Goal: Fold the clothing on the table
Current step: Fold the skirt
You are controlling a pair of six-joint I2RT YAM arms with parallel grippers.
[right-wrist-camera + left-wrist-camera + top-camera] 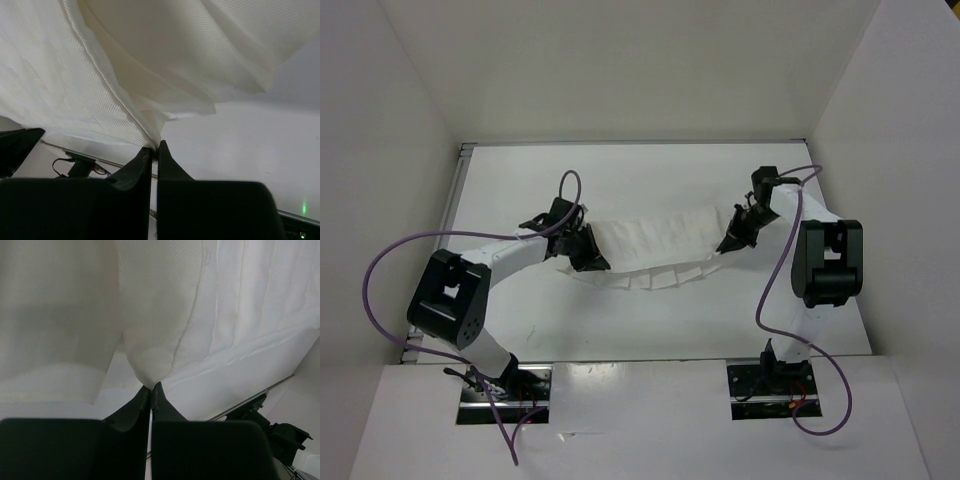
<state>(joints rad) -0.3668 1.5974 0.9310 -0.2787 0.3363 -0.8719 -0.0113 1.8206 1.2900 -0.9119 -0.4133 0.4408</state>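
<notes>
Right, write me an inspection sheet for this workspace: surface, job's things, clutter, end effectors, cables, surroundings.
Surface: table, glossy white, flat.
Job's things: clothing, thin white fabric with creases, strung between the two arms and sagging in the middle; whether it touches the table cannot be told.
Clutter: nothing seen.
End effectors: left end effector shut on one end of the clothing; right end effector shut on the other end.
Cables: purple cables loop loosely from each arm down to its base, away from the clothing.
Surroundings: white walls enclose the table on three sides.
</notes>
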